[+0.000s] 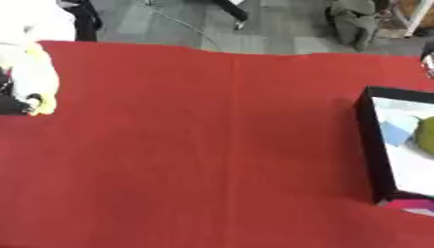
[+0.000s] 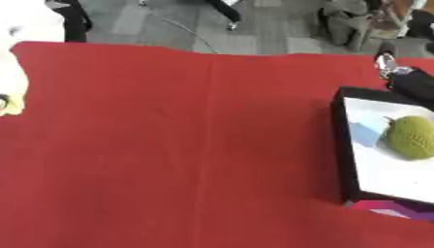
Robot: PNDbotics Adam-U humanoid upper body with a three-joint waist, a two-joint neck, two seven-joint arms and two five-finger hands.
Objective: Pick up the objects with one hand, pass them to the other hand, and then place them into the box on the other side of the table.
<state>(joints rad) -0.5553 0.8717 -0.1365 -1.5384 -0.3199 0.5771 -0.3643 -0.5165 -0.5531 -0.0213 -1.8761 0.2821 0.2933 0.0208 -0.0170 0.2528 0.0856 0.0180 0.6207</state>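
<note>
Box [image 2: 337,145] on your right, black-walled with a white floor, sat at the right edge of the red tabletop [image 1: 212,145]. The green bumpy object [image 2: 413,136] lay inside it, down on the white floor towards the far half, with nothing gripping it. Just beside it, on the side nearer the box's left wall, lay a pale blue patch [image 2: 366,133]; what that was, I couldn't make out. A pink and purple thing [image 2: 386,208] peeked out at the box's near corner.

Your right hand [image 2: 388,65] seemed to be the pale tip on a dark arm coming in from the upper right, just past the far corner of the box and apart from the green object. Released or clenched? I couldn't tell.

Over at the left edge, a dark shape that looked like your left hand [image 1: 10,104] sat low against a bulky white and yellow thing [image 1: 34,72]. It touched that bulk, but whether it was grasping it I couldn't tell either, and I couldn't say what the bulk was.

Between the two sides the red cloth ran wide and smooth. Grey floor [image 1: 254,24] showed beyond the far edge.
</note>
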